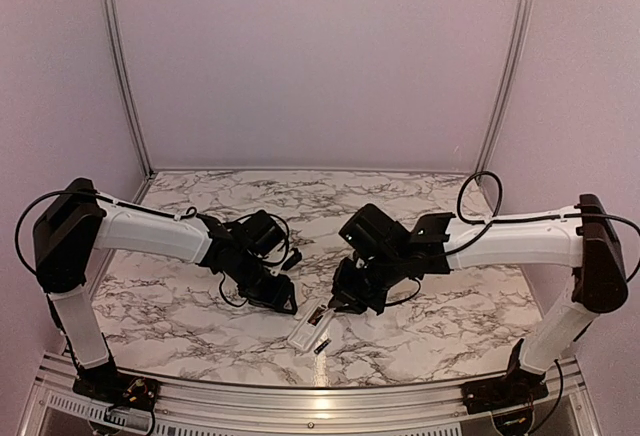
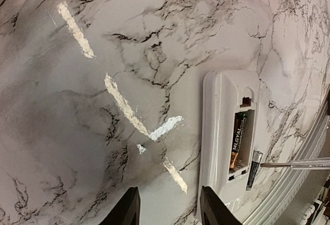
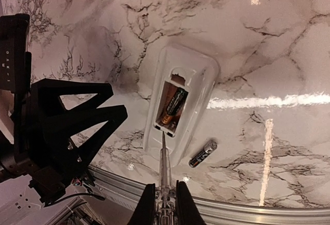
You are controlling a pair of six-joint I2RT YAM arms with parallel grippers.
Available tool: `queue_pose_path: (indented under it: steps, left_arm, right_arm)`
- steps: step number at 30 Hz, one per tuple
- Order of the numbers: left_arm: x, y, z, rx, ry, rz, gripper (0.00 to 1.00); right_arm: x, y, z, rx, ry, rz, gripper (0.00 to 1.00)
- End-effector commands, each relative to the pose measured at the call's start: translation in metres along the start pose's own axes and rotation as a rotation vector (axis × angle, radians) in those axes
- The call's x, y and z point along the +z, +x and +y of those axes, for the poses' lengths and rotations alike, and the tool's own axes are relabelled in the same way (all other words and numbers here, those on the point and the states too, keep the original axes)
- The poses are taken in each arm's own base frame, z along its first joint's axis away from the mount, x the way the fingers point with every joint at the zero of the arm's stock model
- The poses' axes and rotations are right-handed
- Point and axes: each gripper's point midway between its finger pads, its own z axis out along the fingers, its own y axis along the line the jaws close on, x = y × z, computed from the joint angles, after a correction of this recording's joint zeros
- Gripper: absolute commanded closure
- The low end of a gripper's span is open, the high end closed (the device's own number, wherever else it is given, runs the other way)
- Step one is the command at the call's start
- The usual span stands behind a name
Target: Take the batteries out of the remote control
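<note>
The white remote control (image 3: pixel 202 83) lies back-up near the table's front edge, its compartment open. One battery (image 3: pixel 173 105) sits in the orange recess, and another battery (image 3: pixel 202 154) lies loose on the marble beside the remote. My right gripper (image 3: pixel 164 204) is shut on a thin pale stick (image 3: pixel 165 165) whose tip hovers above the remote. My left gripper (image 2: pixel 170 210) hangs open over bare marble just left of the remote control (image 2: pixel 219 111), nothing between its fingers. From this side I see the seated battery (image 2: pixel 238 138), the loose battery (image 2: pixel 253 169) and the stick (image 2: pixel 301 163).
A metal rail (image 3: pixel 247 210) runs along the front edge, close to the remote and the loose battery. The left arm's black wrist (image 3: pixel 62 124) stands just left of the remote. In the top view, remote (image 1: pixel 303 334) lies between both grippers.
</note>
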Motion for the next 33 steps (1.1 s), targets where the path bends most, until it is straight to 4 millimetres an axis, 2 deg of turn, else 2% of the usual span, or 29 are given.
queue_pose_path:
  steps: [1,11,20,24,33]
  left_arm:
    - [0.011,0.004,0.009,0.013,-0.014,0.015,0.58]
    - [0.016,0.011,0.007,0.017,0.021,0.032,0.59]
    - [0.02,0.007,0.003,0.022,0.041,0.041,0.59]
    - [0.024,0.005,0.004,0.026,0.031,0.049,0.62]
    - [0.028,0.002,-0.013,0.041,0.126,0.062,0.69]
  right_arm:
    - [0.015,0.005,-0.005,0.018,0.033,-0.011,1.0]
    - [0.018,0.001,-0.014,0.035,0.066,-0.04,1.0]
    - [0.028,-0.002,-0.019,0.036,0.098,-0.049,1.0]
    - [0.03,-0.005,-0.018,0.027,0.122,-0.058,1.0]
    - [0.027,-0.01,-0.017,0.028,0.142,-0.086,1.0]
